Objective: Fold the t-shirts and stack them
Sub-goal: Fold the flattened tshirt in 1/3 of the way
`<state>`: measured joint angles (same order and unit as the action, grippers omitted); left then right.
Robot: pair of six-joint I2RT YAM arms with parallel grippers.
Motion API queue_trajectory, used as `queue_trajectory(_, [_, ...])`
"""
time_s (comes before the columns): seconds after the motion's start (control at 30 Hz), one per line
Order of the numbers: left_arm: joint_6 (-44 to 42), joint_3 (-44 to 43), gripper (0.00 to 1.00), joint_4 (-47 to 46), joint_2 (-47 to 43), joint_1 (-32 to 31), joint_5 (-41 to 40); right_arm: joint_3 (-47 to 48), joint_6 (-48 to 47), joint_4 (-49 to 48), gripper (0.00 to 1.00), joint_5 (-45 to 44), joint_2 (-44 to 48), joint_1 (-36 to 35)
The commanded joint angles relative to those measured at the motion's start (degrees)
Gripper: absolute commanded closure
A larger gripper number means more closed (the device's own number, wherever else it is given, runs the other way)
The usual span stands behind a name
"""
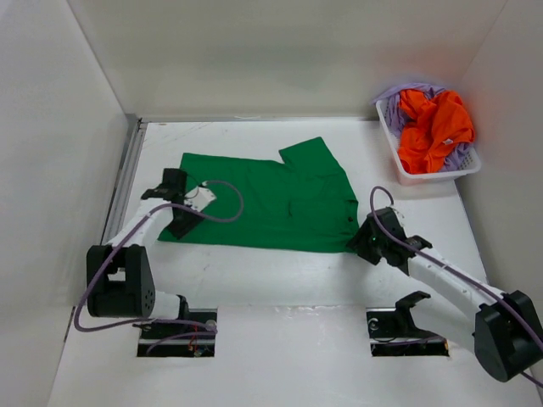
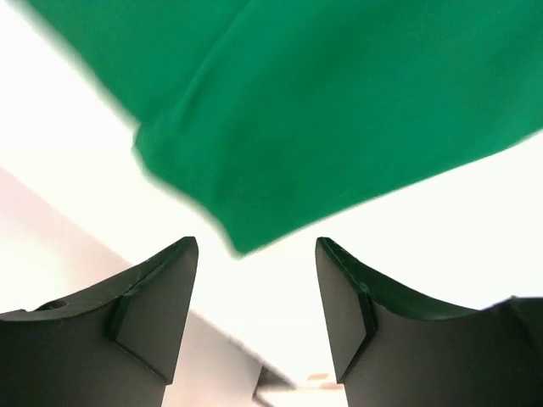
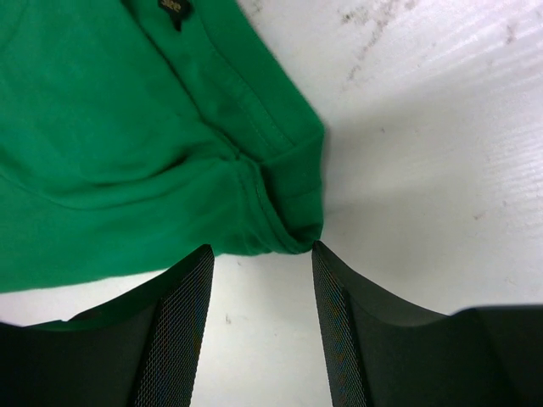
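Both open, left gripper (image 2: 256, 254), right gripper (image 3: 261, 254), at green shirt (image 1: 271, 199), basket (image 1: 388, 136) seen only overhead

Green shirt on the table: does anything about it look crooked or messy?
Slightly. The green t-shirt lies flat, but its corner by the right end effector is bunched into a small fold. Nothing looks torn or spilled.

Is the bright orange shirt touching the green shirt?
Apart. The top view shows the bright orange cloth t-shirt bunched in the white mesh basket, with bare white table between the basket and the green cloth t-shirt.
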<state>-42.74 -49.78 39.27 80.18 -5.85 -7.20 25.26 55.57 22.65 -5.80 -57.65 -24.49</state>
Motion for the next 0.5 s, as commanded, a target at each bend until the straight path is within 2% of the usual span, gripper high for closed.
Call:
queue_trajectory(0.0, [-11.29, 2.67, 0.43, -1.20, -0.73, 7.28, -2.55, -0.56, 2.26, -6.47, 0.45, -0.79, -0.88, 0.54])
queue_trajectory(0.1, [-15.17, 2.85, 0.42, -4.10, 2.42, 12.12, -4.13, -0.91, 2.26, -8.41, 0.45, -0.18, -2.90, 0.37])
queue_trajectory(0.23, [-15.18, 0.30, 0.42, -5.95, 8.57, 15.29, -4.23, -1.44, 3.05, -10.43, 0.47, -0.09, -4.49, 0.37])
queue_trajectory(0.4, [-13.95, -1.28, 0.44, -10.61, 14.47, 14.51, -4.49, -2.14, 3.05, -11.58, 0.52, 0.44, -4.93, 0.54])
queue_trajectory(0.47, [-12.90, -1.37, 0.50, -10.97, 15.88, 13.72, -4.23, -2.32, 2.96, -11.67, 0.58, 0.79, -5.02, 0.72])
